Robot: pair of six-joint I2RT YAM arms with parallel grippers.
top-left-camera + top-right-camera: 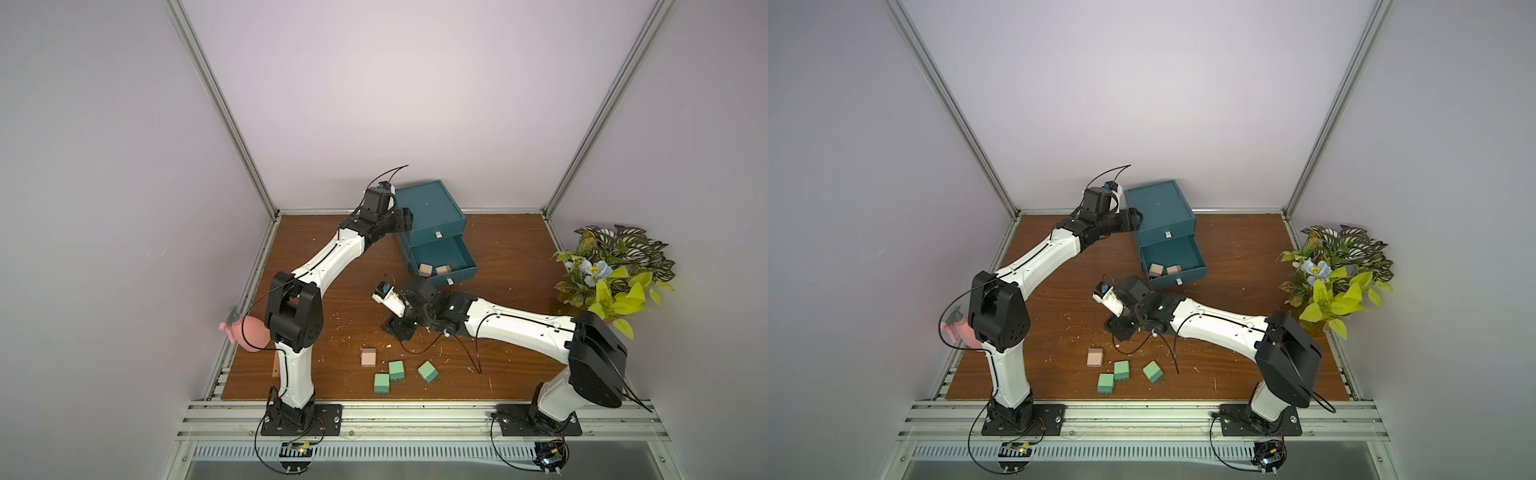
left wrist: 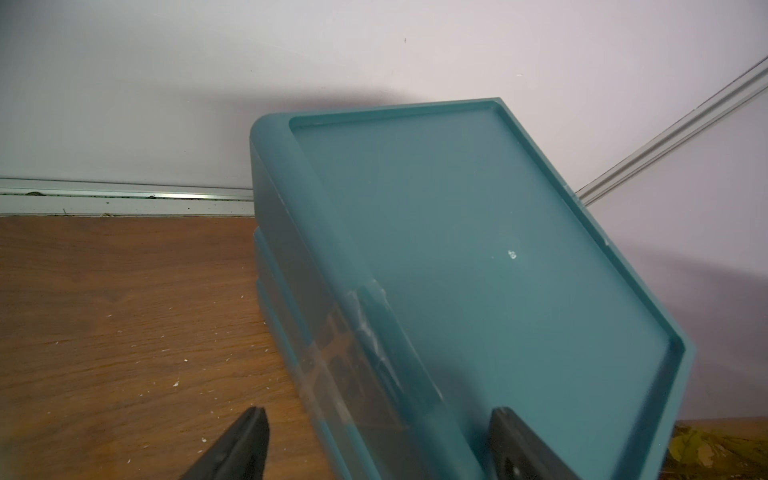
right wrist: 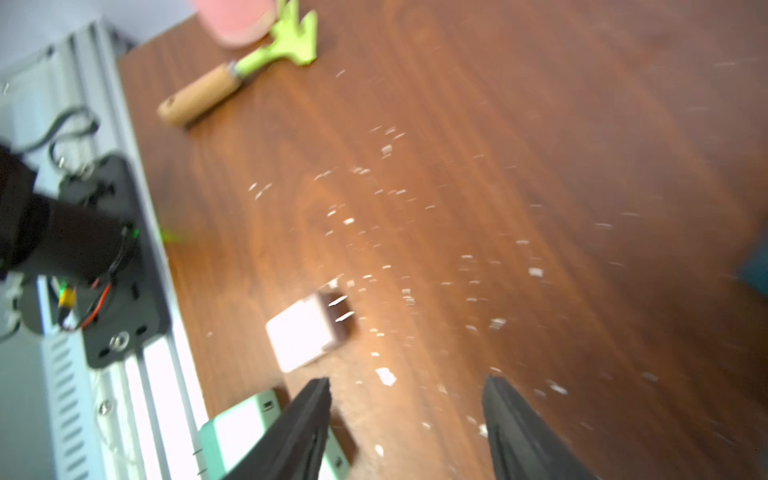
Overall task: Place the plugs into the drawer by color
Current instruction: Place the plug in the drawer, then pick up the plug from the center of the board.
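straddling the upper side edge of the dark teal cabinet (image 2: 457, 249), the left gripper (image 2: 380, 411) has its jaws partly spread; one finger (image 2: 245, 444) hangs outside the wall with a gap showing, the other sits over the recessed top, so it has hold of nothing; the middle drawer (image 1: 436, 249) is pulled out, and two peach plugs (image 1: 425, 270) lie side by side near its front wall; the top drawer (image 1: 434, 227) sits flush in both top views; the right gripper (image 3: 407, 386) hovers low over the wooden table (image 1: 498, 353), jaws wide and empty; a third peach plug (image 3: 303, 332) lies on its side just ahead of them, prongs pointing sideways; three mint green plugs (image 1: 396, 370) sit close together near the table's front edge, one just beside a right fingertip in the right wrist view
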